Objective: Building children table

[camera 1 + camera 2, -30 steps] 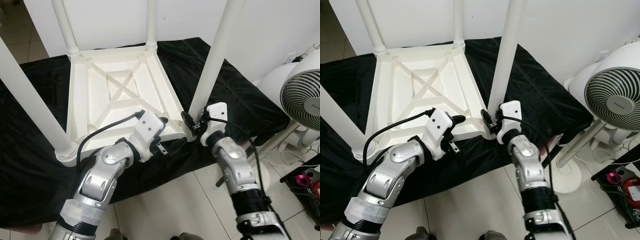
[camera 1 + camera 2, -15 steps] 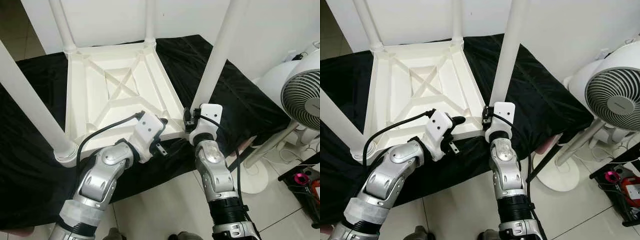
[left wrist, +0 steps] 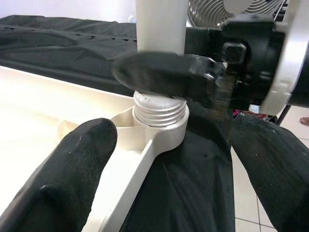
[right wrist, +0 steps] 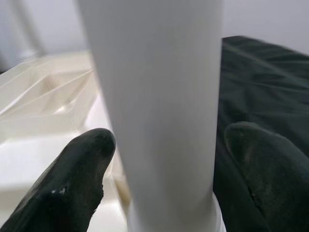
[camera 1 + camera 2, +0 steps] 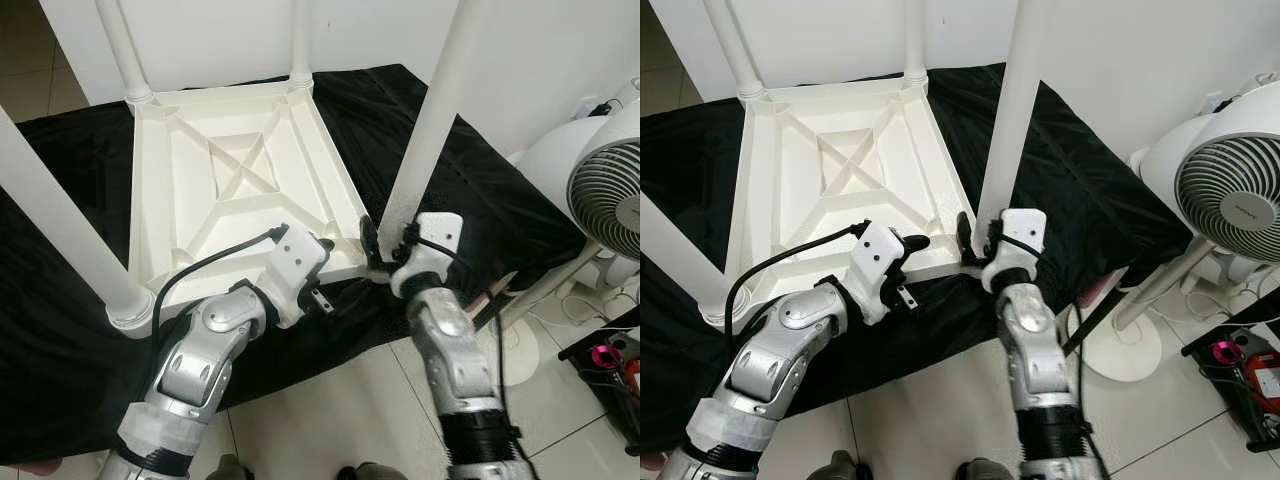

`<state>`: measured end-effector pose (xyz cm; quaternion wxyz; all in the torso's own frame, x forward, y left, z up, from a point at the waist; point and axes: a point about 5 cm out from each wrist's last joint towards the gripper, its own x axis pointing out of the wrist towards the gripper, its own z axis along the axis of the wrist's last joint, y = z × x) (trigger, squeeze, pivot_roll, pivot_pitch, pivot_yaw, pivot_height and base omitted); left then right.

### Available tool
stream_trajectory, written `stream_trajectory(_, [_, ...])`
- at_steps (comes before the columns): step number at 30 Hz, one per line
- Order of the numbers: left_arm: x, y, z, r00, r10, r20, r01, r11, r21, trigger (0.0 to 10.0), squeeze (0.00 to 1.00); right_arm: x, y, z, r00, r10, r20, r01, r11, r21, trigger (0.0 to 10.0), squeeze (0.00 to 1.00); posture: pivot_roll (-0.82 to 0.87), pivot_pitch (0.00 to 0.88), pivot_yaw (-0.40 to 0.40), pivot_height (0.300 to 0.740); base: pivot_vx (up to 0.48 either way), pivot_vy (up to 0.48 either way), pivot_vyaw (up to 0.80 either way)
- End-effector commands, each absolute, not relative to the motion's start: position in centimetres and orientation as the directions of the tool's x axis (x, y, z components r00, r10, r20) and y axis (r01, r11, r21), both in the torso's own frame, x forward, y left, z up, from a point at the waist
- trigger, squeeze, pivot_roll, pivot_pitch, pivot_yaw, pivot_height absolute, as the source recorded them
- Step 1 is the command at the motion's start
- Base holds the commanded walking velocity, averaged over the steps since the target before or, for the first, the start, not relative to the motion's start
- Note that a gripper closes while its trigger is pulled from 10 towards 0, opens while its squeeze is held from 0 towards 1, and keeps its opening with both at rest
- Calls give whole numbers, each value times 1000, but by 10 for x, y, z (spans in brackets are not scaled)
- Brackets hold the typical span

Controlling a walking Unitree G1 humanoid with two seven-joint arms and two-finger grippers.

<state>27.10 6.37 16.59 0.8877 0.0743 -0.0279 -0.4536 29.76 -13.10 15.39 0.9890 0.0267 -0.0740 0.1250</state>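
The white children's table (image 5: 240, 190) lies upside down on a black cloth (image 5: 480, 190) over a table, its legs cut off by the frame's top. The right pincer (image 5: 385, 250) straddles the near-right leg (image 5: 425, 130) at its threaded base, fingers apart, contact unclear. The left pincer (image 3: 169, 169) sits spread open around the table's near-right corner, partly hidden behind its wrist. A fan (image 5: 605, 190) stands right.

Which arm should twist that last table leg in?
The right. Its pincer already straddles the leg just above the threaded socket. The left pincer sits beside the tabletop corner, holding nothing.
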Motion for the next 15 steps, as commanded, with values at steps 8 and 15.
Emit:
stream_trajectory(8, [272,65,166,606,-795,-22,788,596,155,10000,0,296,-156,138,853,519,62,-514,854,-82,10000,0,-107,43,13,740,0,0,0])
stream_trajectory(15, [274,64,167,604,-797,-16,788,594,160,10000,0,307,-163,139,788,615,2,-609,780,-145,10000,0,-107,32,23,740,0,0,0])
